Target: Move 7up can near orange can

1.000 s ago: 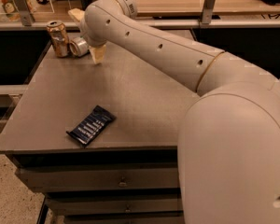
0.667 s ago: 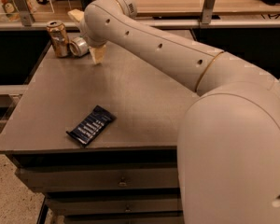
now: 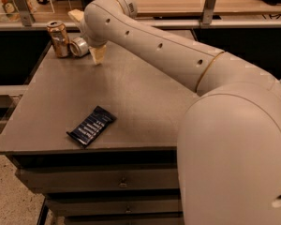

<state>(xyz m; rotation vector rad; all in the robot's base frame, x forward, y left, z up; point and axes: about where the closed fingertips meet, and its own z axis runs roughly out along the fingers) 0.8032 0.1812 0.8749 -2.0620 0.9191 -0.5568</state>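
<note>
The orange can [image 3: 58, 39] stands upright at the table's far left corner. The 7up can [image 3: 78, 47] lies on its side right beside it, silver end facing me, touching or nearly touching it. My gripper [image 3: 86, 35] hangs over the 7up can at the end of the arm, which reaches in from the right. One cream finger [image 3: 97, 55] points down to the table just right of the can, the other finger [image 3: 76, 15] shows behind it. The fingers stand wide apart and do not hold the can.
A dark blue snack packet [image 3: 91, 125] lies near the front left of the grey table [image 3: 145, 111]. Drawers sit under the table's front edge. A wooden counter with metal posts [image 3: 208, 3] runs behind the table. My arm's big shoulder fills the right side.
</note>
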